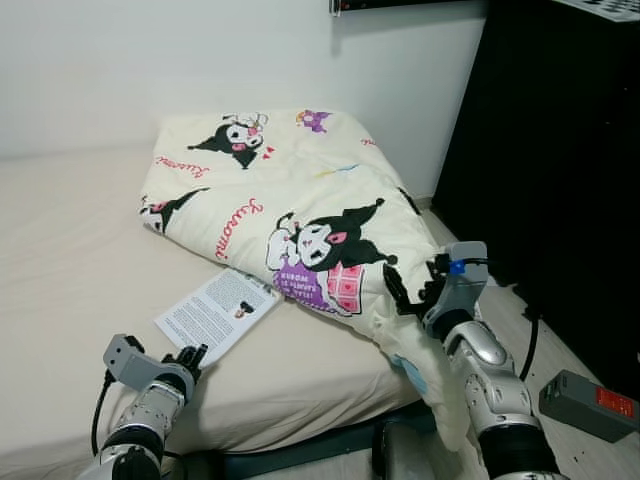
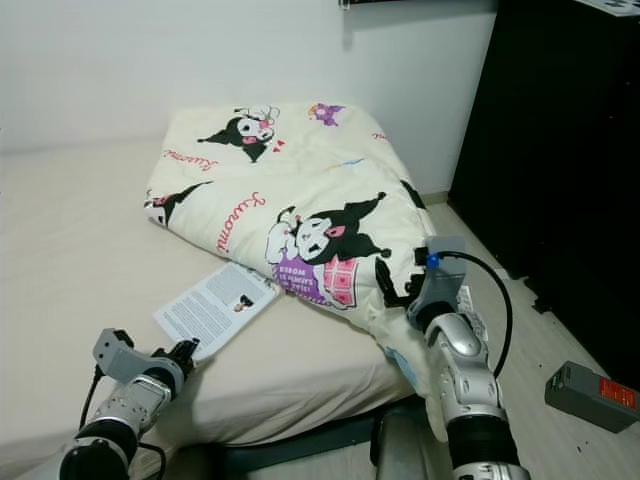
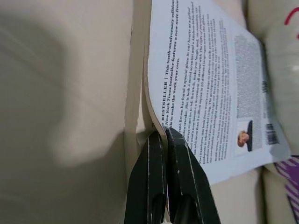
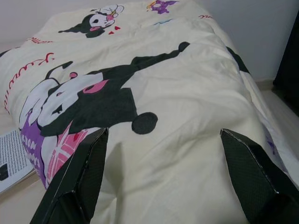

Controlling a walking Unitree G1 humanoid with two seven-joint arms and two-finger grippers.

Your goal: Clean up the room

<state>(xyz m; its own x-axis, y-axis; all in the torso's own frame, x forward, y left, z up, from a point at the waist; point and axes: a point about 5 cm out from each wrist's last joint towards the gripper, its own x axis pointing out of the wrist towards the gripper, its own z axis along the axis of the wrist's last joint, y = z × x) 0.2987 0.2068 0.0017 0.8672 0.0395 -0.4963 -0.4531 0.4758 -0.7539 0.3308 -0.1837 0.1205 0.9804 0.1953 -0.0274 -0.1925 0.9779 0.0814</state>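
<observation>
A paperback book lies back cover up on the beige mattress, near the bed's front edge. My left gripper is low at the book's near corner. In the left wrist view its fingers are shut together on the lifted edge of the book's cover. A cream comforter with cartoon prints is heaped on the right half of the bed and hangs over its corner. My right gripper is open wide just before the comforter's hanging edge, its fingers apart from the cloth.
A tall black cabinet stands close on the right. A grey box with a red label lies on the floor beside my right arm. A white wall runs behind the bed.
</observation>
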